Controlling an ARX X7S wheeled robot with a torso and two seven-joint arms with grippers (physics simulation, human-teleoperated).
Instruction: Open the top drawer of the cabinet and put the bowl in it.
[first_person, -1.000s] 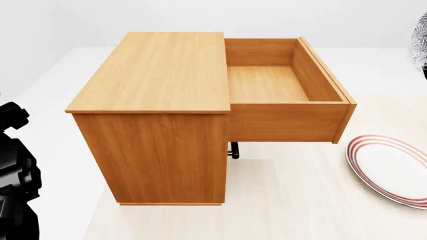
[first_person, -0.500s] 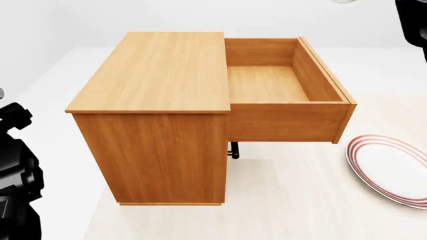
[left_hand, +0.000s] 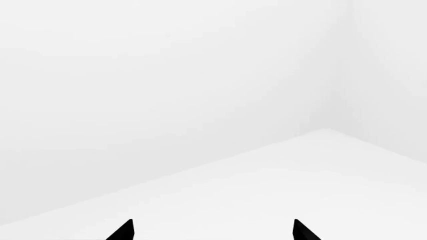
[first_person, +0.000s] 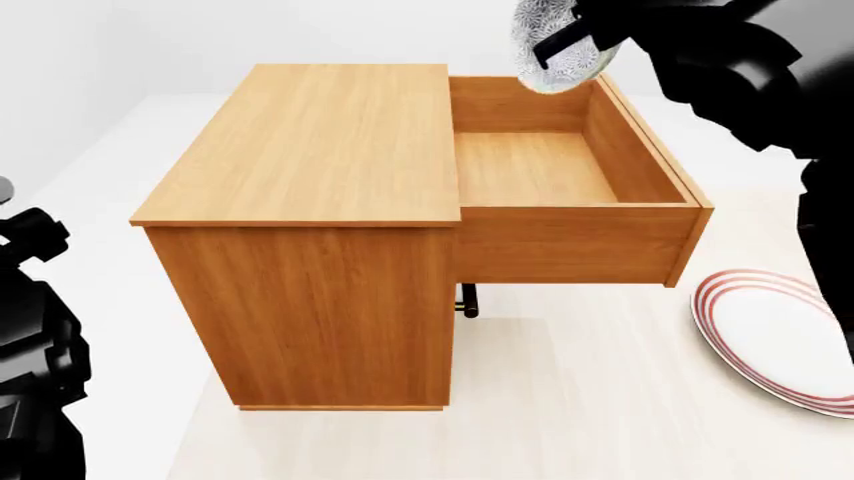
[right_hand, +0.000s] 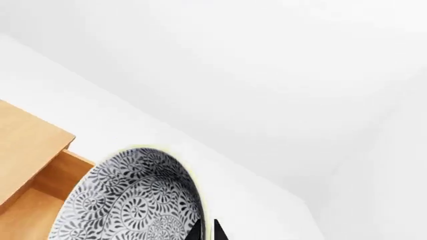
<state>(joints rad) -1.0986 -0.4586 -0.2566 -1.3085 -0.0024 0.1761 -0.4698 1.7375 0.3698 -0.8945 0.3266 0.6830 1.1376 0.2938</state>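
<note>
Standing mid-frame, the cabinet (first_person: 314, 230) is showing its top drawer (first_person: 574, 170) pulled out; at upper right our right gripper (first_person: 567, 45) is pinching the bowl (first_person: 554, 40) by its rim, likely rigid, slick and breakable; our left gripper (left_hand: 212, 232) is spread, idle.

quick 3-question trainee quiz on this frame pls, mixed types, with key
1. True or false: the top drawer is pulled out and has nothing lying inside.
2. Which gripper carries the bowl? A) left B) right
3. Fill in: the flat dish on the floor right of the cabinet is a red-ringed ____.

Key: 1 true; 2 B, the right gripper, while the left gripper is open; 3 plate.
</note>
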